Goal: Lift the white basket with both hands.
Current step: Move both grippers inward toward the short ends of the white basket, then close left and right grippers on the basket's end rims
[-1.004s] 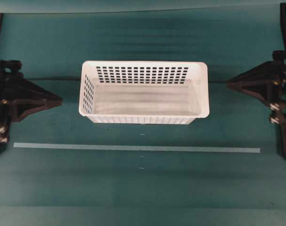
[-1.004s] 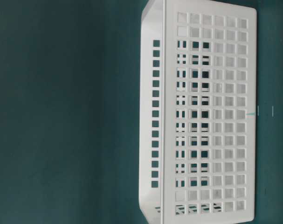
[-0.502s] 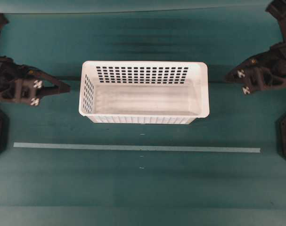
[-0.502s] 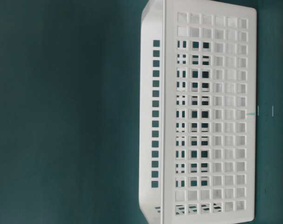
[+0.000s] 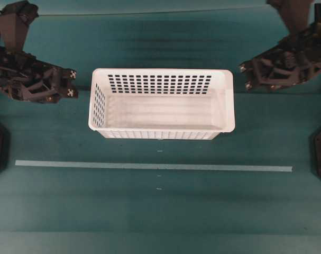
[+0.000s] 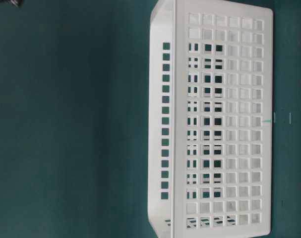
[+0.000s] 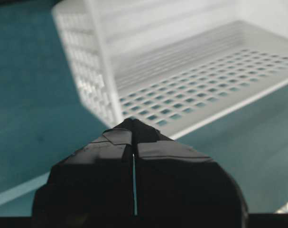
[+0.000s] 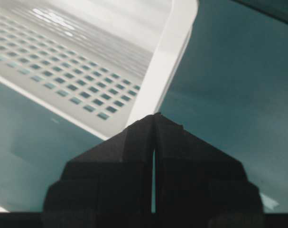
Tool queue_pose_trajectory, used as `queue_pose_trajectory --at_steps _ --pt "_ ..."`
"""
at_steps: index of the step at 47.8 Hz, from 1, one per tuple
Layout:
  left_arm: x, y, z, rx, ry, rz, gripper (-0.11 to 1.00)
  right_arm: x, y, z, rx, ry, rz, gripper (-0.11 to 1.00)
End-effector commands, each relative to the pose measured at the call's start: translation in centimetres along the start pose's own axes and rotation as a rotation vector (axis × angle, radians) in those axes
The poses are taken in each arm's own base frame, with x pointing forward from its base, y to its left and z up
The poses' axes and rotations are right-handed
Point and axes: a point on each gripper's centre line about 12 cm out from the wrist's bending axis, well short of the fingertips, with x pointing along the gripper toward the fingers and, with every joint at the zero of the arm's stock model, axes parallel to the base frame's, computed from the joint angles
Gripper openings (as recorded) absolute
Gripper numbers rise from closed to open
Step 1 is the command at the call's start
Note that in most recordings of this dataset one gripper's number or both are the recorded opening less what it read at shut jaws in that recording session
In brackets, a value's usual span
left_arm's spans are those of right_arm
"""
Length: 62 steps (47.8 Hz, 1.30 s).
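The white basket (image 5: 161,103) sits in the middle of the green table (image 5: 160,211). My left gripper (image 5: 73,83) & right gripper (image 5: 244,70) are both pinched together, each just beside a short end of it, not touching.

Worktop (image 5: 160,211): teal-green, matte, faintly banded.
Tape strip (image 5: 149,166): pale, straight, runs side to side across the worktop.
Light: even, soft shadows.
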Motion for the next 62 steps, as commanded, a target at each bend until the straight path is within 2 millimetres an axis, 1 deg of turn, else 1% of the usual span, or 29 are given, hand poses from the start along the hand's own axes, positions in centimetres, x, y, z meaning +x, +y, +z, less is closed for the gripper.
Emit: queue_pose_trajectory --at_steps 1,7,14,19,22,25,28,30,36,38,40,42,48,52,59,62 --pt "-0.5 -0.8 0.5 -0.013 -0.008 -0.008 -0.04 0.1 0.3 -0.1 -0.003 0.043 -0.034 0.00" --pt "-0.3 -1.0 0.6 -0.013 -0.007 -0.005 -0.02 0.7 -0.2 -0.1 0.006 0.072 -0.074 0.01" --pt "-0.4 -1.1 0.6 -0.016 -0.008 -0.007 0.02 1.0 -0.2 0.1 0.021 0.077 -0.075 0.06" --pt "-0.3 -1.1 0.6 -0.008 -0.007 -0.005 0.07 1.1 -0.2 0.0 0.046 0.091 -0.080 0.12" --pt "-0.3 -1.1 0.6 -0.006 -0.007 -0.005 0.14 1.2 -0.3 0.2 0.075 0.091 -0.085 0.19" --pt "-0.2 -1.0 0.6 -0.008 -0.006 -0.002 0.21 1.4 -0.3 0.3 0.089 0.091 -0.088 0.30" --pt "-0.1 -1.1 0.6 -0.008 -0.004 0.002 0.33 1.7 -0.3 0.4 0.097 0.093 -0.092 0.42" --pt "0.1 -1.1 0.6 -0.008 -0.002 0.006 0.44 1.9 -0.3 0.5 0.101 0.095 -0.095 0.52" --pt "0.7 -1.1 0.6 -0.011 0.006 0.023 0.82 2.7 0.0 0.9 0.113 0.098 -0.088 0.82" --pt "0.9 -1.1 0.6 -0.011 0.008 0.028 0.91 3.0 0.2 1.1 0.117 0.095 -0.080 0.89" --pt "1.1 -1.2 0.6 -0.011 0.010 0.031 0.97 3.4 0.4 1.3 0.122 0.095 -0.073 0.93" --pt "1.2 -1.2 0.7 -0.011 0.011 0.034 0.98 3.8 0.6 1.5 0.129 0.096 -0.067 0.94" --pt "2.1 -1.1 0.6 -0.030 0.022 0.061 0.92 5.1 0.9 1.7 0.151 0.112 -0.063 0.93" --pt "2.9 -0.9 0.5 -0.047 0.030 0.081 0.93 5.6 1.1 1.8 0.167 0.119 -0.067 0.93" --pt "4.6 -0.8 0.4 -0.086 0.033 0.089 0.93 6.5 0.9 1.8 0.202 0.127 -0.088 0.93" --pt "5.3 -0.8 0.4 -0.090 0.031 0.084 0.93 7.2 0.6 1.8 0.219 0.131 -0.101 0.93"
